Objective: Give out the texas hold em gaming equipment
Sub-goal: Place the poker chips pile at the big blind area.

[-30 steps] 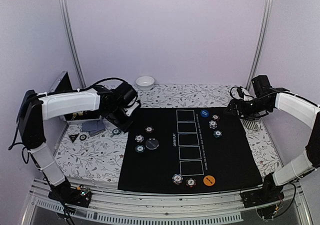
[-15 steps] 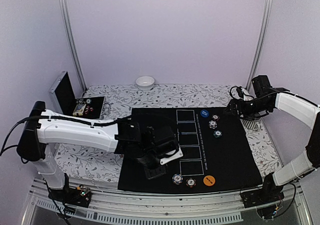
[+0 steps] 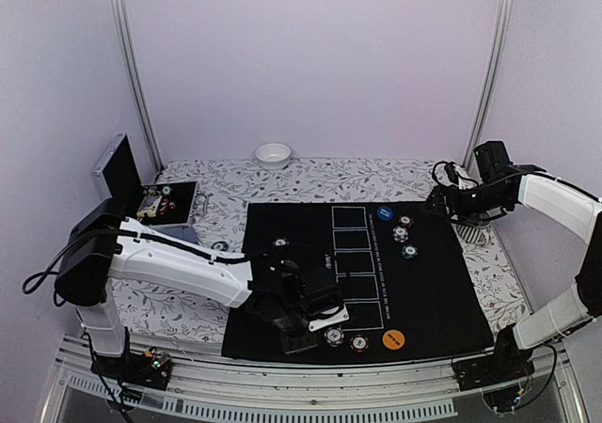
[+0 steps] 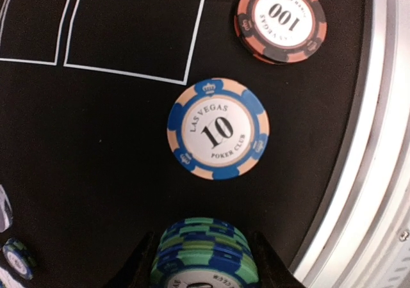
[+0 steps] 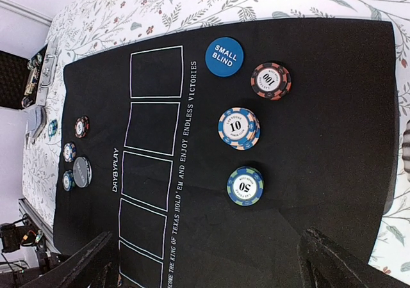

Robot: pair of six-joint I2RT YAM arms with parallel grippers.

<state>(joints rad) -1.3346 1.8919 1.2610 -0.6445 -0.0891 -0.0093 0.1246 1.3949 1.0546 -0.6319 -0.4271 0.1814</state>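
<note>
Green-and-blue poker chips (image 4: pixel 204 242), a short stack, sit clamped in the left claw (image 4: pixel 204 272), low over the near edge of the black mat (image 4: pixel 96 173) and near a blue ten chip (image 4: pixel 218 128). Let go tilted, they could scatter into it. Far right, the right claw (image 3: pixel 438 200) hangs wide apart, seemingly empty.

Mat (image 3: pixel 433 291) lay on bench (image 3: pixel 160 296), bowl (image 3: pixel 273 154) behind it at far edge. Case (image 3: pixel 167 203) sat left of mat; three chips (image 3: pixel 400 234) lay on mat's right side.

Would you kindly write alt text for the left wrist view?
The left gripper grips a stack of blue-and-green chips at bottom centre; beyond it on the black mat lie a blue 10 chip and a red-black 100 chip.
</note>
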